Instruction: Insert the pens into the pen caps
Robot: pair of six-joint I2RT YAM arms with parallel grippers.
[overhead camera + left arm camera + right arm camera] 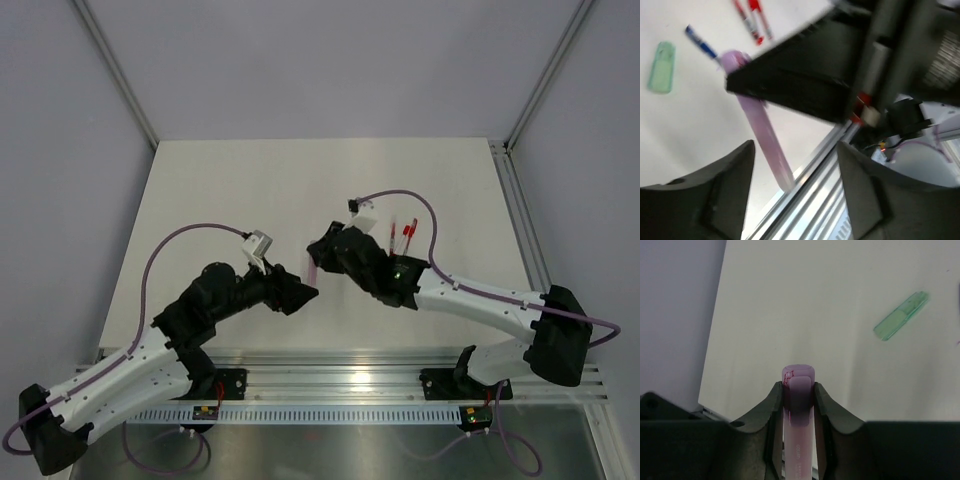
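My right gripper [799, 392] is shut on a pink pen [798, 450] whose pink cap [799, 376] sits on its end between the fingers. In the top view this pen [313, 271] hangs between the right gripper [324, 250] and my left gripper [304, 293]. In the left wrist view the pink pen [762, 127] slants down from the right gripper toward the left gripper [795, 147], which is open and holds nothing. A pale green cap [661, 67] lies on the table and also shows in the right wrist view [900, 316]. A blue pen [701, 42] and two red pens [754, 20] lie beyond it.
The red pens [402, 236] lie just right of the right wrist. The metal rail [340, 360] runs along the table's near edge, under both grippers. Grey walls close the table [250, 180] at the back and sides.
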